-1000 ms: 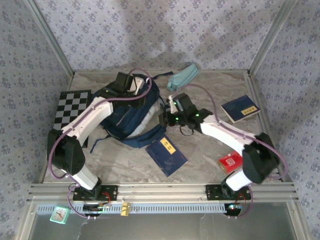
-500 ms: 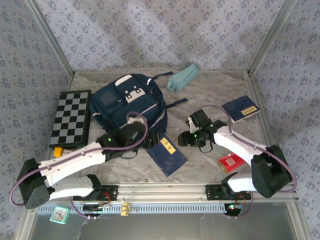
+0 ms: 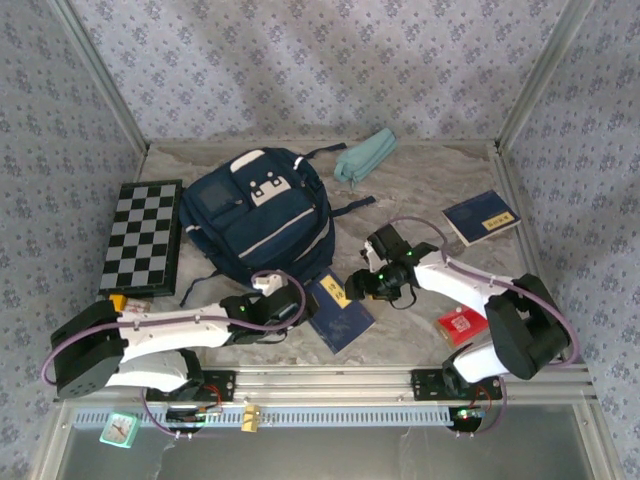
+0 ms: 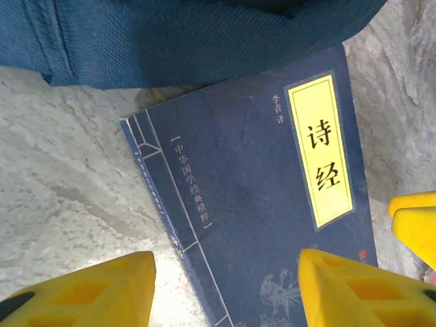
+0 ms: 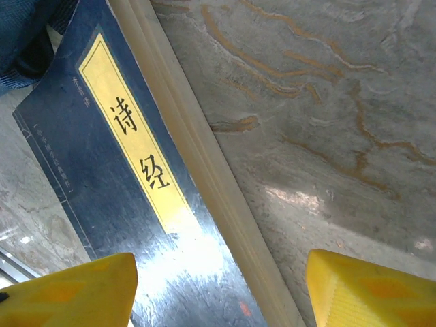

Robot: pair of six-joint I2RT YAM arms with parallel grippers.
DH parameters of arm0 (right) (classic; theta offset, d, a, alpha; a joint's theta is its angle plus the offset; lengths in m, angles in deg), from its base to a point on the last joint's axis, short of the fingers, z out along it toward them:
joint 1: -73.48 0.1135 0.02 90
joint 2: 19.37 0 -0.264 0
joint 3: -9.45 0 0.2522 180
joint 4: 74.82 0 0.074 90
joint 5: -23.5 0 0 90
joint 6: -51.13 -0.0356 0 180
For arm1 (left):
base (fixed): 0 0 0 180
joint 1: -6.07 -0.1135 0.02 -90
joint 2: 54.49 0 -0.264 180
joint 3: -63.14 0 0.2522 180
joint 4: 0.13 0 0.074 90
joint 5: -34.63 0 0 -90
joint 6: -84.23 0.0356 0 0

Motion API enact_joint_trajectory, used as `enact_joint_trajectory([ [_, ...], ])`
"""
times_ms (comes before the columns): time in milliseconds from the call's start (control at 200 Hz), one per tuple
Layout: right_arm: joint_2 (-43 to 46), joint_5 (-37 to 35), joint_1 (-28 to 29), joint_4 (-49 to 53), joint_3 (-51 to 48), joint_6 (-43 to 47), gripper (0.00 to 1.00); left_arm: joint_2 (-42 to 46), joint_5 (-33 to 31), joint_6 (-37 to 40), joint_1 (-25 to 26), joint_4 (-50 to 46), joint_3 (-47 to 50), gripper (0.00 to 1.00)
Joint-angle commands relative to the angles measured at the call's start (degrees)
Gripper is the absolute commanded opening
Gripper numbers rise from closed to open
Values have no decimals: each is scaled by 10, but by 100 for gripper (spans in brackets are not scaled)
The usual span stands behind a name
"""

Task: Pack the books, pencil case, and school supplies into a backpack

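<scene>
The left gripper [image 4: 221, 293] and right gripper [image 5: 221, 293] both stand open and empty over one navy book [image 4: 252, 204]. It lies flat beneath them, its top edge against the backpack [image 4: 170, 34]. So close together, they could clash, or the thin book could skid along the surface [image 5: 320, 102].

A black-and-white checkered board [image 3: 143, 238] is lying flat on the left of the marbled table [image 3: 410, 335], with a small yellow block [image 3: 117, 300] sitting at its near edge (touching or not, unclear). Floral-patterned walls [image 3: 320, 70] are enclosing the table on three sides.
</scene>
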Motion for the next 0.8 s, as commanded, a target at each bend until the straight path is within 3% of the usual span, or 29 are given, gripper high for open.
enact_joint_trajectory([
  [0, -19, 6, 5, -14, -7, -12, 68, -24, -3, -52, 4, 38, -2, 57],
  [360, -51, 30, 23, -42, -11, -25, 67, -67, 3, -78, -2, 75, 6, 56],
  [795, -3, 56, 38, -22, 6, -29, 64, -102, 14, -82, -3, 76, -4, 53],
])
